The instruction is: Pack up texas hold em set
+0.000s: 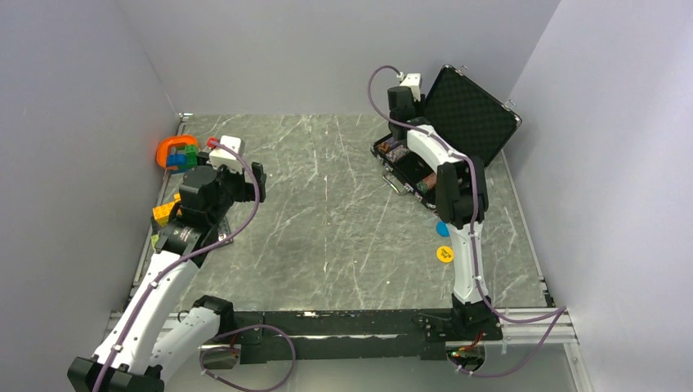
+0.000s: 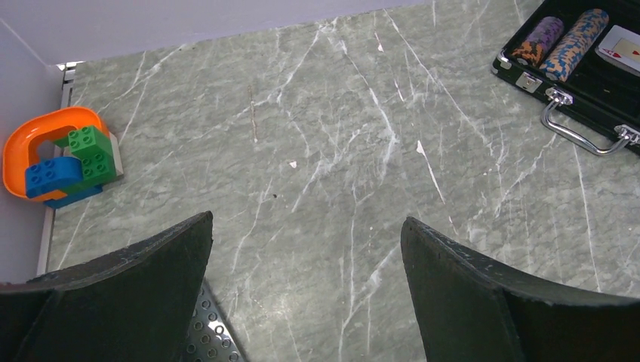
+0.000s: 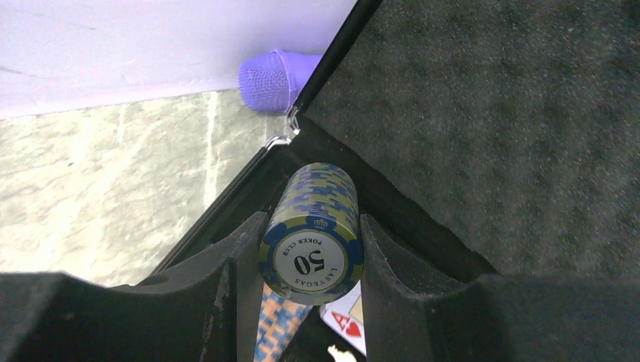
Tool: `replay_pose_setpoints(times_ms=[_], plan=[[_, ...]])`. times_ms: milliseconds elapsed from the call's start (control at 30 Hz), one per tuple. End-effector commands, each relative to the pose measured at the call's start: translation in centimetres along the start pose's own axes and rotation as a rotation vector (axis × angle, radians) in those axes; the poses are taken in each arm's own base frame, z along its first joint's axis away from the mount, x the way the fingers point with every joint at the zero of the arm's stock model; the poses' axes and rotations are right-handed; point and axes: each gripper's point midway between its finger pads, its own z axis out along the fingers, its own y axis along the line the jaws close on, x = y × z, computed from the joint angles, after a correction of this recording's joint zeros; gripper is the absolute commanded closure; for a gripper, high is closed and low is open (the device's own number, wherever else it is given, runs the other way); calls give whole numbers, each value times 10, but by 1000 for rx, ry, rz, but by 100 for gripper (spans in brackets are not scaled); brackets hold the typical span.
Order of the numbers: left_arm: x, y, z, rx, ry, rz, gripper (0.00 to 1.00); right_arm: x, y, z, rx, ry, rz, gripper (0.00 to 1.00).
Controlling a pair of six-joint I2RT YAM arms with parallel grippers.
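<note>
Chip stack (image 3: 312, 240) in right gripper (image 3: 311, 224) above briefcase (image 3: 498, 113)

Robot lab — white-walled enclosure (image 1: 73, 122), marble-patterned tabletop (image 1: 343, 220)

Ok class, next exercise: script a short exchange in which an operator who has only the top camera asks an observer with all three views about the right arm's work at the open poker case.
Operator: From above, the arm hides the right gripper. Is it carrying anything?
Observer: Yes. The right gripper is shut on a chip stack, blue and yellow, with 50 printed on its end face, held over the open case.
Operator: What is already packed? I only see dark shapes.
Observer: The left wrist view shows a purple and orange roll, a blue and orange roll beside it, and a playing card.
</note>
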Motion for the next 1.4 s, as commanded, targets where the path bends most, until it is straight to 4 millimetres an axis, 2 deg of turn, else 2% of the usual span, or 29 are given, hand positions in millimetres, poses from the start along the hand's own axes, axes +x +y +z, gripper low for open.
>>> replay_pose_setpoints(times_ms=[0, 533, 900, 1367], plan=[[-12, 3, -5, -13, -45, 15, 2, -43, -14, 14, 32, -90, 61, 100], [-11, -1, -4, 7, -43, 11, 2, -14, 9, 46, -10, -81, -55, 100], [-11, -2, -4, 13, -43, 11, 2, 2, 6, 61, 47, -113, -188, 100], [-10, -3, -3, 16, -40, 11, 2, 10, -11, 69, 163, -112, -296, 100]])
